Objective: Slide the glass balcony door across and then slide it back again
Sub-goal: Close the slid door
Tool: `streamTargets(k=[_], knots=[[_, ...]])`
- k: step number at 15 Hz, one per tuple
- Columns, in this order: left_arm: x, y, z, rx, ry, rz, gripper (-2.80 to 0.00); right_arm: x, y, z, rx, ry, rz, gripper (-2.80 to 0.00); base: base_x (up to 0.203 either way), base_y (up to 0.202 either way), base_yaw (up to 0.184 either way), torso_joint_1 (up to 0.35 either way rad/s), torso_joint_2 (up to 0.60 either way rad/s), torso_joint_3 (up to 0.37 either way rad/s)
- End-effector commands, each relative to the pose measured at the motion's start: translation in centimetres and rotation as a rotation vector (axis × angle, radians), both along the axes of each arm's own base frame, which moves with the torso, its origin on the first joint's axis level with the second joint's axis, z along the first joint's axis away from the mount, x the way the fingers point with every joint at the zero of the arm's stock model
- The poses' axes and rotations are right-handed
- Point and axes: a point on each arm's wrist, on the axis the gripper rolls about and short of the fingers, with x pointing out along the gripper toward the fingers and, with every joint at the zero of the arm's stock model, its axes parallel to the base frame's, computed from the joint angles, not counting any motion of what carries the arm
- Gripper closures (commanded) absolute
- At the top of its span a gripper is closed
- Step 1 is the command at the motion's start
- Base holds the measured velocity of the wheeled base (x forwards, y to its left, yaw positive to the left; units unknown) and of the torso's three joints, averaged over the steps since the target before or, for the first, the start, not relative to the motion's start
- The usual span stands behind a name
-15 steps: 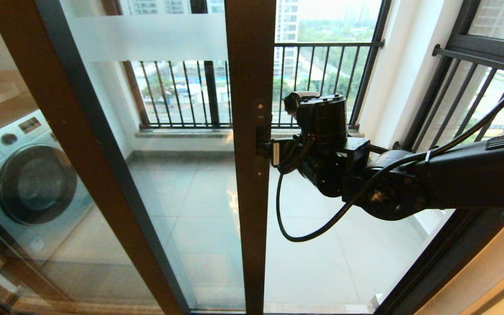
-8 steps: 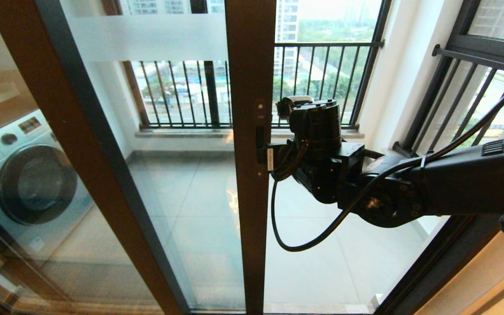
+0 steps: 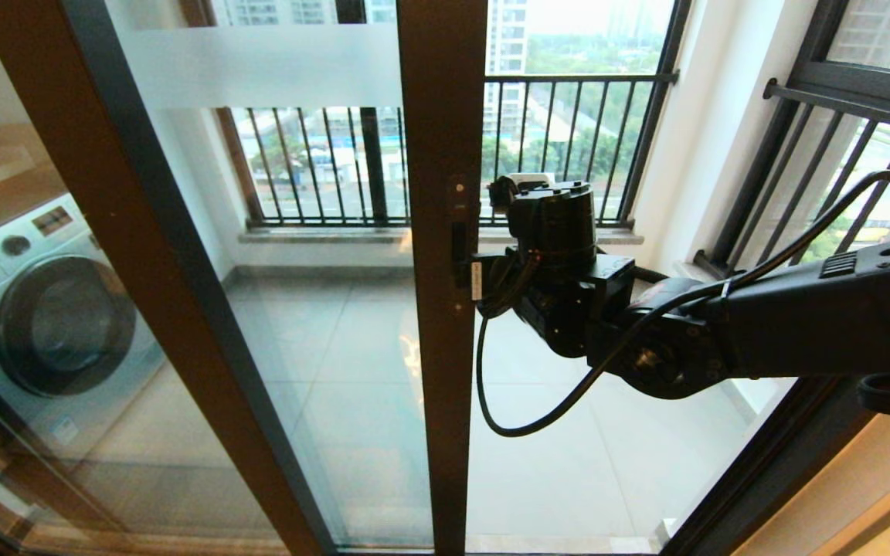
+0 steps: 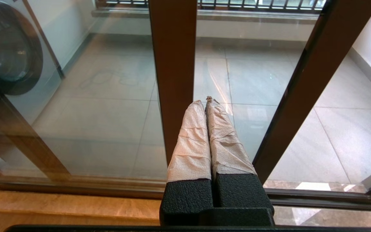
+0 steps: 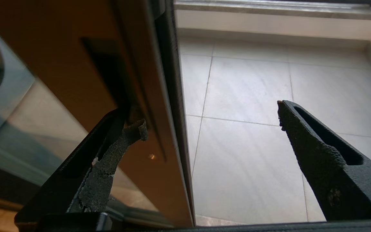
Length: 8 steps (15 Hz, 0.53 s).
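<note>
right gripper [image 5: 211,119]: jaws spread wide, grasping nothing. one finger [image 5: 108,154] lies against the face of the brown stile, its torn pad tip at the lower end of the dark handle slot [image 5: 103,67]; the other finger [image 5: 314,145] hangs free over the balcony floor tiles [image 5: 253,161], well clear of the stile's edge. so the stile edge sits between the two fingers, touched on one side only.

head view: right gripper [image 3: 467,266] meets the stile at frame centre, at the handle slot [image 3: 456,239]. the right arm [image 3: 800,316] comes in from 3 o'clock, a black cable [image 3: 507,417] looping below the wrist toward 6 o'clock.

the glass balcony door [image 3: 321,309]: its stile runs 12 to 6 o'clock through mid-frame, glass extending toward 9 o'clock, frosted white band [image 3: 259,66] near 11 o'clock. door is partly open; an open gap lies on the 3 o'clock side of the stile, with floor and railing seen directly. a second brown-framed panel [image 3: 105,232] overlaps it, slanting from 11 toward 7 o'clock. washing machine [image 3: 43,316] behind the glass at 9 o'clock. black-barred windows [image 3: 553,147] at 12 to 2 o'clock.

left gripper [image 4: 206,103]: clenched, tape-wrapped fingers [image 4: 192,141] pressed together, empty, parked low and pointing at the door's lower stile [image 4: 174,64].
</note>
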Motion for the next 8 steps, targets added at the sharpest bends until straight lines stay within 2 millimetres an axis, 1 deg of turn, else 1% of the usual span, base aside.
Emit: streamTargets(k=[1,4,8], knots=[[0.01,0.00,0.00,0.000,0.002,0.000,0.00,0.58,-0.39,-0.28,-0.004,0.002,-0.018,-2.80,0.000,0.000,0.000,0.000,0.00,0.000],[0.01,0.00,0.02,0.000,0.001,0.000,0.00,1.20,-1.21,-0.07,-0.008,-0.005,-0.041,-2.80,0.000,0.000,0.000,0.000,0.00,0.000],[0.01,0.00,0.02,0.000,0.001,0.000,0.00,1.29,-1.06,-0.27,-0.009,-0.005,-0.041,-2.80,0.000,0.000,0.000,0.000,0.00,0.000]])
